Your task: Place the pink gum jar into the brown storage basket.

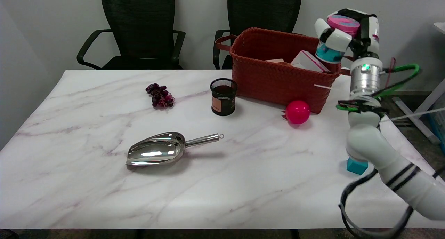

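Observation:
My right hand (347,33) grips the gum jar (342,25), a teal-bodied jar with a pink lid, and holds it in the air above the right end of the brown woven basket (274,75). The jar is upright or slightly tilted, with fingers wrapped over its front. The basket stands at the back right of the marble table (104,183) and holds a white and pink box (307,61) and another pale item.
A pink ball (298,112) lies just in front of the basket. A black mesh cup (223,96), a bunch of dark grapes (160,95) and a steel scoop (163,151) sit further left. A teal block (357,166) lies under my forearm near the right edge. Two chairs stand behind.

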### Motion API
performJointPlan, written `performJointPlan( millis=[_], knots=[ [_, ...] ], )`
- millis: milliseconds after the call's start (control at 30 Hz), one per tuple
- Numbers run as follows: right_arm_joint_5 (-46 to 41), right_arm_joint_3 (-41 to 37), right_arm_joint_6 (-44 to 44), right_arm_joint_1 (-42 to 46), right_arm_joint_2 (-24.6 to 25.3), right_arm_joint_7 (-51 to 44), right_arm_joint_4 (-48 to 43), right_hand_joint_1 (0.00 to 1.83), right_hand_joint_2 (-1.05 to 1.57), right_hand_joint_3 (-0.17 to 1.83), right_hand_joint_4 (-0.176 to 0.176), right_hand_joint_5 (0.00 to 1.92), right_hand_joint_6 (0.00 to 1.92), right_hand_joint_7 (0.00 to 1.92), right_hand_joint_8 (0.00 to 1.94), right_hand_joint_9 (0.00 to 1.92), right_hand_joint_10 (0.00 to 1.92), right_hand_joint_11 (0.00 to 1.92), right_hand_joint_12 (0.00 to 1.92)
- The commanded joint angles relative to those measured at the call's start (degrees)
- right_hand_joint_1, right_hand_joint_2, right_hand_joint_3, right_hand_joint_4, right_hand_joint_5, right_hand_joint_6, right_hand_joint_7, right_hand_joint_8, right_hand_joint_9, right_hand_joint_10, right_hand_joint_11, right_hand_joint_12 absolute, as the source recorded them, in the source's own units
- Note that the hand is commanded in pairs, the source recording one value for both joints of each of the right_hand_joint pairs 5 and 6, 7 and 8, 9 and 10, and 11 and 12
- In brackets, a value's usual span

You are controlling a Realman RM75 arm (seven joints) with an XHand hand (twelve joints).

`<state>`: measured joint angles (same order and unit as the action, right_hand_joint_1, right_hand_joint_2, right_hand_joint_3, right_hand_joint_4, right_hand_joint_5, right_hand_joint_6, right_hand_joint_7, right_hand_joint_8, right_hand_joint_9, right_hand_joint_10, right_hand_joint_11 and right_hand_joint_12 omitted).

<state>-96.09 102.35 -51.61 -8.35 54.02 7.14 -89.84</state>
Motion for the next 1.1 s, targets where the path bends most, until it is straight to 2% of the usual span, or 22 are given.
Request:
performJointPlan(
  millis=[33,300,433,600,900,933,967,1000,1033,1067,1100],
  knots=[
    [1.7,15.5,14.1,-32.9,3.3,1.9,35.7,1.18,0.98,1.24,0.0,1.19,1.19,1.46,1.46,1.35,1.35,1.41,1.41],
    [2.8,20.5,15.9,-40.5,9.3,2.0,55.5,1.2,0.81,1.3,0.0,1.14,1.14,1.43,1.43,1.28,1.28,1.31,1.31],
    [4.0,20.7,18.3,-42.0,10.9,1.5,61.0,1.19,0.76,1.3,0.0,1.11,1.11,1.41,1.41,1.27,1.27,1.27,1.27],
    [4.5,20.7,20.5,-42.3,11.3,1.2,63.9,1.19,0.77,1.24,0.0,1.07,1.07,1.4,1.4,1.26,1.26,1.23,1.23],
    [4.2,20.0,20.4,-41.5,10.8,-2.5,61.1,1.2,0.7,1.13,0.0,0.91,0.91,1.35,1.35,1.22,1.22,1.18,1.18],
    [4.0,20.0,20.3,-41.4,10.8,-3.1,60.8,1.22,0.6,1.13,0.0,0.81,0.81,1.31,1.31,1.11,1.11,1.11,1.11],
    [4.0,19.6,20.1,-41.4,10.8,-4.1,60.3,1.25,0.5,1.12,0.0,0.67,0.67,1.24,1.24,0.88,0.88,0.93,0.93],
    [3.9,18.7,20.2,-41.2,10.8,-5.7,59.5,1.26,0.46,1.1,0.0,0.59,0.59,1.16,1.16,0.81,0.81,0.77,0.77],
    [3.9,18.3,20.2,-41.2,10.8,-6.4,59.1,1.26,0.33,1.12,0.0,0.51,0.51,1.04,1.04,0.71,0.71,0.63,0.63],
    [3.9,17.6,20.1,-41.0,10.8,-8.0,58.5,1.26,0.16,1.16,0.0,0.35,0.35,0.85,0.85,0.61,0.61,0.39,0.39],
    [3.9,17.1,20.1,-40.9,10.7,-9.5,57.5,1.25,0.02,1.1,0.0,0.15,0.15,0.72,0.72,0.5,0.5,0.22,0.22]
  ],
)
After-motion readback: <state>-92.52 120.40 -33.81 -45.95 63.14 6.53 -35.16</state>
